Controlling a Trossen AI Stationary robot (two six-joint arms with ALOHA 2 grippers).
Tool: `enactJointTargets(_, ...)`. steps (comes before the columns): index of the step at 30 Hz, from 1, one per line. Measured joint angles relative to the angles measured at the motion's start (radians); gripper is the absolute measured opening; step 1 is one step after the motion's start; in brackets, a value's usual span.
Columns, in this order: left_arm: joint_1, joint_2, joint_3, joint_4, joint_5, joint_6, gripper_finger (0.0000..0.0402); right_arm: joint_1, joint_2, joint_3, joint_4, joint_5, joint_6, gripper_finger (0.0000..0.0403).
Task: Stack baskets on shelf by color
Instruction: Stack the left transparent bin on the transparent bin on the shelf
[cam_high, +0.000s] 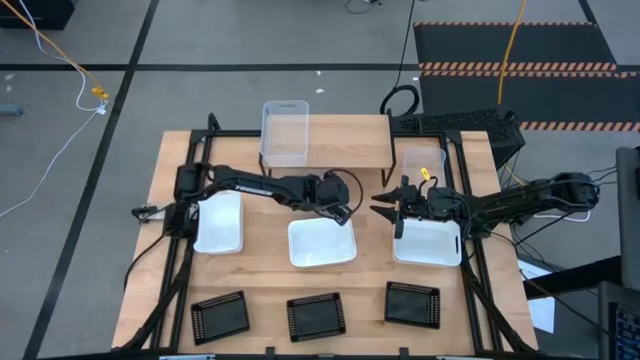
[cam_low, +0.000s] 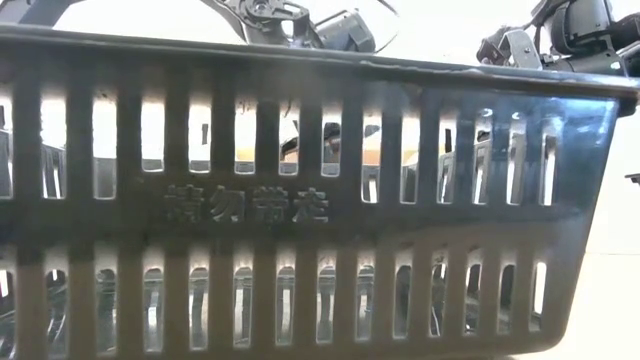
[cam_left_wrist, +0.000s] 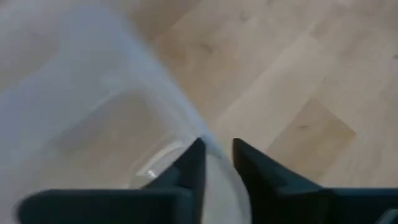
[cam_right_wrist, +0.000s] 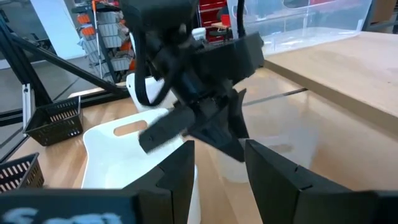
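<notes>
Black basket (cam_low: 300, 200) before the low camera

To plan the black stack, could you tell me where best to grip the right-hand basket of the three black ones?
I would take the black basket by the rim of one side wall, coming straight down from above, one of the jaws inside, one outside. It stands upright, mouth up, apart from its neighbours, so the thin wall is free to pinch.
</notes>
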Motion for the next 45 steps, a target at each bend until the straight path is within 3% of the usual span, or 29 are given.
enactJointTargets(3,0.000,-0.028,0.000,-0.009,0.013,-0.004,0.0011,0.000,0.000,0.000,0.000,0.000,0.000,0.0134)
enactJointTargets(7,-0.004,-0.095,0.000,-0.033,0.048,-0.029,0.0018,0.000,0.000,0.000,0.000,0.000,0.000,0.0134)
enactJointTargets(11,-0.006,-0.179,0.000,-0.042,0.148,-0.040,0.0017,0.000,0.000,0.000,0.001,-0.001,0.000,0.0134)
enactJointTargets(17,-0.007,-0.325,0.001,-0.061,0.338,0.045,0.0009,0.000,0.000,0.000,0.000,-0.002,0.000,0.0134)
enactJointTargets(26,0.001,-0.474,0.001,-0.085,0.749,0.288,0.0022,0.000,0.000,0.000,0.008,-0.002,0.000,0.0134)
enactJointTargets(28,-0.001,-0.512,0.002,-0.073,0.790,0.290,0.0022,0.000,0.000,0.000,0.009,-0.003,0.000,0.0134)
enactJointTargets(34,-0.022,-0.585,0.002,0.094,0.793,0.326,0.0023,0.000,0.000,0.000,0.023,-0.003,0.000,0.0134)
enactJointTargets(40,-0.032,-0.678,0.002,0.150,0.786,0.617,0.0023,0.000,0.000,0.000,0.023,-0.003,-0.001,0.0134)
enactJointTargets(43,-0.014,-0.738,0.009,0.077,0.660,0.857,0.0024,0.000,0.000,0.000,0.020,-0.003,-0.003,0.0134)
enactJointTargets(45,0.005,-0.775,0.029,-0.059,0.506,1.028,0.0023,0.000,0.000,0.000,0.018,-0.003,-0.003,0.0134)
